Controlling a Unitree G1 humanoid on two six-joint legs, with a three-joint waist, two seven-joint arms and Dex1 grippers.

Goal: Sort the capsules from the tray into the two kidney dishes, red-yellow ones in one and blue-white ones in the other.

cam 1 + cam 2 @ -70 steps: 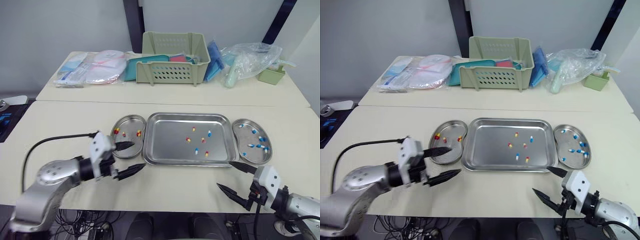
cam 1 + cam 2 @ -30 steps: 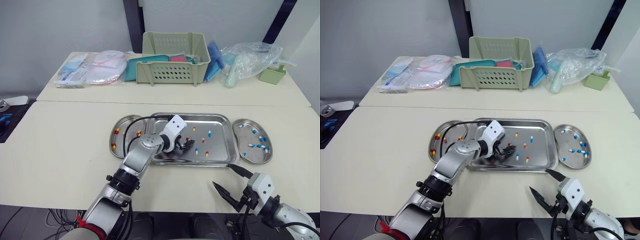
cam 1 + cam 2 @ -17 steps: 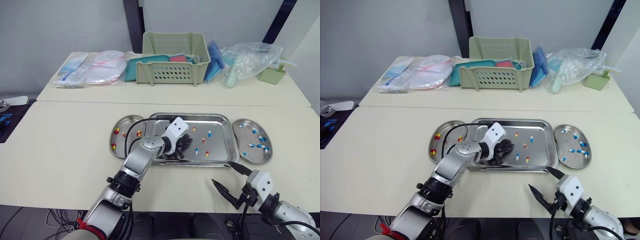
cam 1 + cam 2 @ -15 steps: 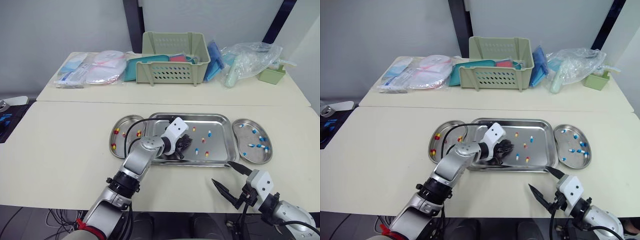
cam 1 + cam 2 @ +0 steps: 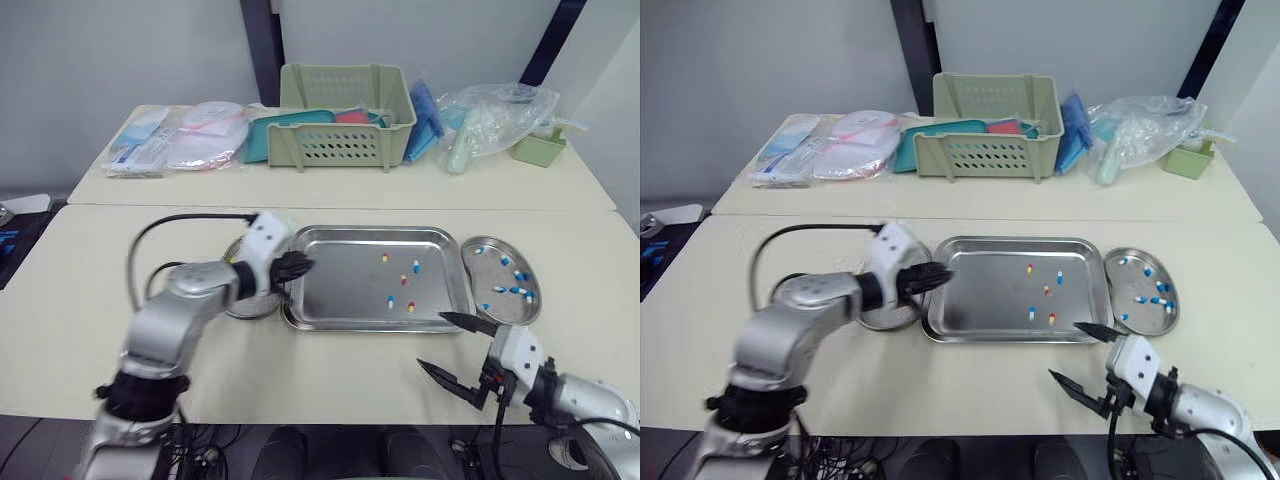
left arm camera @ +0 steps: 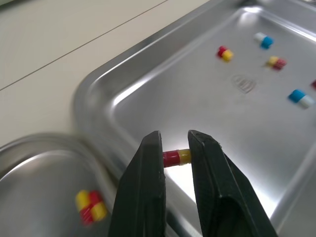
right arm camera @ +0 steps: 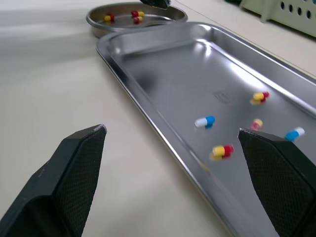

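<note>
The left gripper [image 5: 297, 268] is closed to a narrow gap on a single red-yellow capsule [image 6: 177, 157], which sits crosswise between the two black fingers, its long axis running from one finger to the other with the red end against one and the yellow end against the other. In the head views this gripper hangs over the left rim of the tray [image 5: 340, 285], just at the boundary with the left kidney dish [image 6: 44, 182]. That dish already has red-yellow capsules [image 6: 90, 206] in it and lies just to the robot's left of the fingertips, partly under the left wrist. The release therefore seems to call for only a small shift leftward and slightly back toward the robot, until the capsule is past the tray's rim and above the bowl of the dish. A few capsules of both colours [image 5: 404, 280] lie scattered in the right half of the tray, well apart from the left gripper. The right gripper [image 5: 432, 340] hovers with its fingers spread wide and empty over the tabletop [image 5: 330, 375], near the tray's front right corner. It is the nearer arm for the blue-white ones and for the right kidney dish [image 5: 508, 312], which holds blue-white capsules [image 5: 516, 291].
</note>
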